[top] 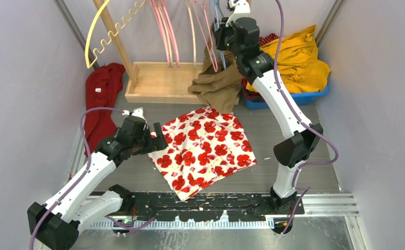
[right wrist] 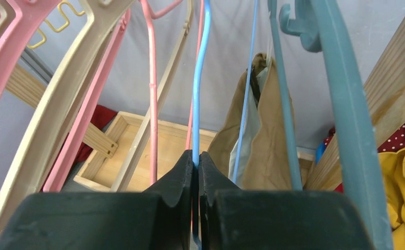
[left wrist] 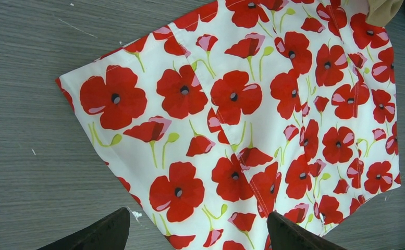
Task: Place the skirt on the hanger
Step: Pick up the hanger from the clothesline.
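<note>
White cotton skirt with red poppy print (top: 203,151): lies flat, centre of frame, on grey table (top: 283,112). Left gripper (top: 157,138): jaws wide apart, at skirt's left edge. Right gripper (right wrist: 196,156): upper centre, clamped on thin light-blue plastic hanger (right wrist: 200,67), beside hung tan garment (top: 218,83).

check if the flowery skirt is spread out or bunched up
Spread out: the skirt lies flat on the table, its edges visible, with only slight creases.

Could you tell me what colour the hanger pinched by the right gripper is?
The hanger is light blue, clearest in the right wrist view.
</note>
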Available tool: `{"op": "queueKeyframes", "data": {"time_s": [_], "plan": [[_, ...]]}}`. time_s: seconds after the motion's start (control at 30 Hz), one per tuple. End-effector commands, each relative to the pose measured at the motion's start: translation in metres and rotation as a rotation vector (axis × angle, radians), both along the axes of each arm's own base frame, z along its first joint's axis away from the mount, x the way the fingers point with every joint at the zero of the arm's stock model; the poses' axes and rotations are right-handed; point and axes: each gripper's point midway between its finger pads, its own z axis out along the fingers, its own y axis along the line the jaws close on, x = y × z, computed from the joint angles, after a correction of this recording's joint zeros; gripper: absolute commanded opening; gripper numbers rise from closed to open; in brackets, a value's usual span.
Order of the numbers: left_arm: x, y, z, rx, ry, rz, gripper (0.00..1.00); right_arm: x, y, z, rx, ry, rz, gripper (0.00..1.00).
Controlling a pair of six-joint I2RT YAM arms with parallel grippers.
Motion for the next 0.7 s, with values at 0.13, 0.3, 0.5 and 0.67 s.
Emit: {"op": "queueKeyframes", "data": {"time_s": [0.13, 0.3, 0.5, 0.67], "plan": [[0.008, -0.007, 0.011, -0.024, -0.049, -0.02, 0.99, -0.023, -0.005, 0.068, 0.007, -0.184, 0.053, 0.01], [0.008, -0.007, 0.011, -0.022, -0.048, -0.019, 0.99, -0.043, -0.006, 0.086, 0.035, -0.238, 0.096, 0.01], [0.008, -0.007, 0.012, -0.023, -0.05, -0.021, 0.99, -0.062, -0.013, 0.088, 0.058, -0.234, 0.102, 0.01], [0.007, -0.006, 0.013, -0.025, -0.054, -0.02, 0.99, -0.087, -0.025, 0.073, 0.07, -0.198, 0.103, 0.01]]}}
